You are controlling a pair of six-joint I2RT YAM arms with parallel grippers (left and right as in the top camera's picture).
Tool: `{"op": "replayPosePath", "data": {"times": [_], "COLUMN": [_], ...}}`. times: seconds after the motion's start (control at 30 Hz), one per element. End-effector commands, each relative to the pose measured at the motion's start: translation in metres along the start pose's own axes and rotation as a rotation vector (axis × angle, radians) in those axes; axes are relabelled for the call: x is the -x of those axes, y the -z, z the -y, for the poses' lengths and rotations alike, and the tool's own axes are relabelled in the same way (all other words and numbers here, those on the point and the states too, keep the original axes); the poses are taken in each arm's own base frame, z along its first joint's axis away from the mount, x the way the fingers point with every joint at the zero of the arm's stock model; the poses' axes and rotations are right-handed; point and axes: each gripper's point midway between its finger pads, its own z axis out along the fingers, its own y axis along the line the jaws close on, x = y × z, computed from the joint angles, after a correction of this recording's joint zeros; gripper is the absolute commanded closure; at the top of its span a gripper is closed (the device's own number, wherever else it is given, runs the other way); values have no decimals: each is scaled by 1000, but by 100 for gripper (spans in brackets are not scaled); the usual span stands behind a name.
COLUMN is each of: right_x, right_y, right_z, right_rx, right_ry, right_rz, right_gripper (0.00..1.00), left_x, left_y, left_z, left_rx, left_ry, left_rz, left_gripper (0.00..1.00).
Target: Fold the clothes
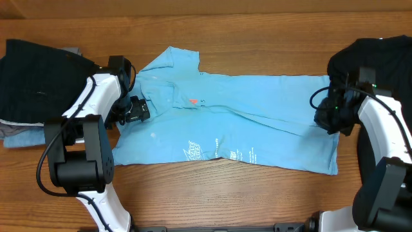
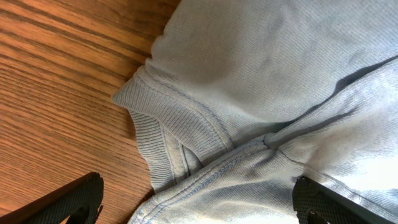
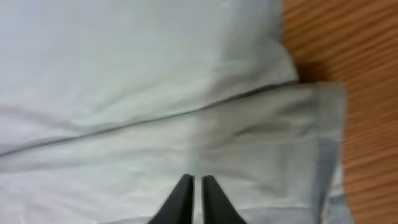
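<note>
A sky-blue T-shirt [image 1: 257, 109] is laid flat across the middle of the wooden tabletop [image 1: 257, 38], with white lettering [image 1: 219, 153] near its front edge and a small red mark [image 1: 193, 101] further back. The left gripper [image 1: 136, 108] is held wide open over the ribbed collar [image 2: 168, 124]. The right gripper [image 3: 194, 190] is clenched over a fold at the shirt's opposite end; no fabric is pinched.

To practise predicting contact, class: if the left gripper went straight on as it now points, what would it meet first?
Probably the ribbed collar of the light sky-blue thin-fabric T-shirt, which lies between the wide-open jaws of the left gripper; how far off is unclear.
</note>
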Motion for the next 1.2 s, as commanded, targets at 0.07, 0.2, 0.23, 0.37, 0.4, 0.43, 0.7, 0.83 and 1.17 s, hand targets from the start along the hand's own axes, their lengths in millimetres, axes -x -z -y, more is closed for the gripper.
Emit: {"op": "replayPosePath", "data": {"times": [0.07,0.2,0.23,0.37,0.4,0.43,0.7,0.83,1.17], "right_x": [-21,-40,-41,-40,-36,-30,12,29,44], "right_y": [-4,-26,-32,-51,-54,-54,-1,53,87], "right_z": [-71,-88,-87,-92,-95,-99,-134,-148,-120], "right_rx": [124,9,-47,-88,-86,-80,-35,-18,-39], "right_ry": [485,791,824,857,827,788,632,547,457], "right_rz": [-17,-59,-65,-78,-61,-30,109,163,160], "right_gripper": [96,96,96,96,96,96,93,85,67], "left_x": [7,7,7,7,7,7,9,9,26], "left_y": [12,12,12,12,12,12,12,12,23], "left_z": [4,4,4,4,4,4,-1,-1,28], "left_rx": [-25,-25,-25,-25,-25,-25,8,8,-150], "left_ry": [12,12,12,12,12,12,-6,-6,-81], "left_rz": [37,37,37,37,37,37,48,48,108], "left_gripper": [0,0,0,0,0,0,0,0,5]}}
